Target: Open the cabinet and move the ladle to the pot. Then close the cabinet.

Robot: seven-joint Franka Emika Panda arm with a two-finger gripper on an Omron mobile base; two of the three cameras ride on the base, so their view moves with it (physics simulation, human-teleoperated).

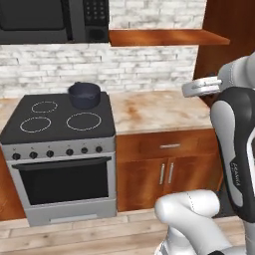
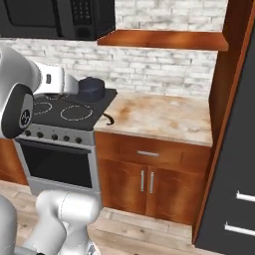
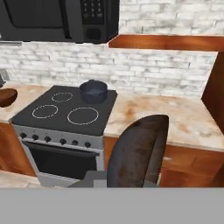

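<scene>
A dark ladle point(image 3: 138, 151) looms large in the hand view, its bowl close to the camera and raised above the counter. My gripper point(image 1: 187, 89) hangs in front of the stove and counter and is shut on the ladle. The ladle's curved dark end point(image 2: 107, 119) shows beside the stove's edge. The small dark grey-blue pot point(image 1: 84, 94) point(image 2: 91, 87) point(image 3: 93, 91) stands on the stove's rear right ring, to the left of the gripper. Of the reddish-brown cabinet point(image 1: 164, 37) point(image 2: 164, 39) I see the front; its doors are below the counter.
A black stove point(image 1: 60, 119) with an oven below sits under a microwave point(image 1: 50, 20). The marbled counter point(image 1: 159, 112) runs to the right of it, ending at a tall brown panel point(image 2: 226, 99). A brown wooden bowl point(image 3: 6, 96) lies left of the stove.
</scene>
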